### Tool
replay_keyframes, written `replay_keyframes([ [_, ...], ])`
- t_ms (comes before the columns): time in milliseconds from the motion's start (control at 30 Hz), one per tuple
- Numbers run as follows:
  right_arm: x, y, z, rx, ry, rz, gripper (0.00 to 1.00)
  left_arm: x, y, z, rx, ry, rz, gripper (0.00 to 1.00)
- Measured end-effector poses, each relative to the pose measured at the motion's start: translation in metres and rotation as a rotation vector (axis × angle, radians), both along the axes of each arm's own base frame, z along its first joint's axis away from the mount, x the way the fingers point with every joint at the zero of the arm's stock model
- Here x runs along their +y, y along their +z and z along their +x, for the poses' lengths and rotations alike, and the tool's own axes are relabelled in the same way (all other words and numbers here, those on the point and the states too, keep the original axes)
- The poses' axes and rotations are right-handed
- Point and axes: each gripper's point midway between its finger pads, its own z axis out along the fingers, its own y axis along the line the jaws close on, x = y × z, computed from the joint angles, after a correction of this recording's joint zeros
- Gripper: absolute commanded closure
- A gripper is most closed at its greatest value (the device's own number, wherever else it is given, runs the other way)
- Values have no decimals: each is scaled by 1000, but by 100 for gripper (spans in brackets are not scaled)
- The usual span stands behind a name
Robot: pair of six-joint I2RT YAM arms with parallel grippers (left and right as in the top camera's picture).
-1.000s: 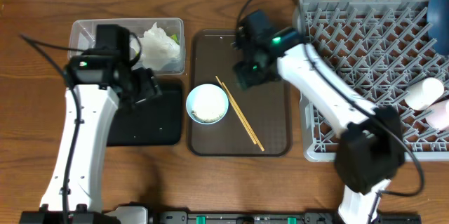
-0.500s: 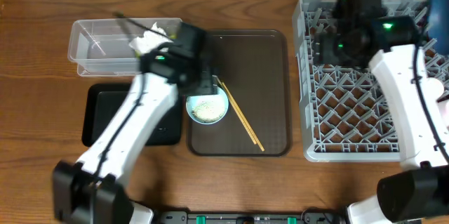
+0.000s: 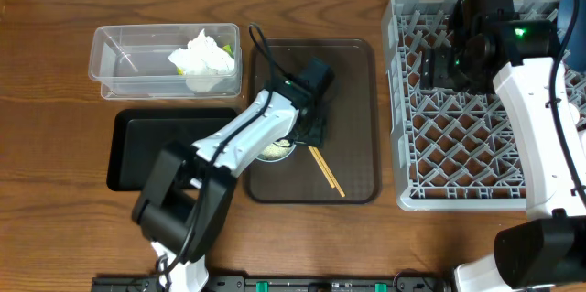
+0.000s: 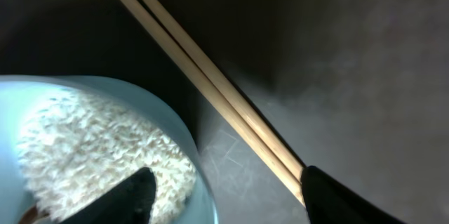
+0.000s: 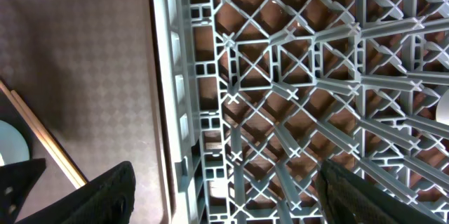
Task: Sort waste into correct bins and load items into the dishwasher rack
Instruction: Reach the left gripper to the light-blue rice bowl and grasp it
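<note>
White bowl (image 4: 184,136), rice (image 4: 91,143) inside, sits on the brown tray (image 3: 352,100). Chopsticks (image 4: 210,80) lie just beside its rim, running diagonally. Left jaws apart: one finger (image 4: 130,196) over the rice, the other past the chopsticks, rim between them. Right jaws apart and empty over the rack (image 3: 439,155), well away.

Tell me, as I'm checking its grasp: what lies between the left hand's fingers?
In the left wrist view, the rim of the bowl and the chopsticks lie between the fingers of the left hand.
</note>
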Motion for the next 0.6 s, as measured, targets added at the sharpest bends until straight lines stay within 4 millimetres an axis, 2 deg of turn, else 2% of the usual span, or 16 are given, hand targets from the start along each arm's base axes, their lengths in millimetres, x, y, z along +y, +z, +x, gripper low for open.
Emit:
replay_keyframes([
  [133, 0, 0, -1, 4, 0, 0, 19, 1, -10, -2, 23, 2, 15, 55],
  [533, 0, -1, -3, 13, 0, -1, 18, -2, -12, -4, 24, -9, 17, 80],
  [600, 0, -1, -4, 15, 0, -1, 18, -2, -12, -4, 24, -11, 17, 81],
])
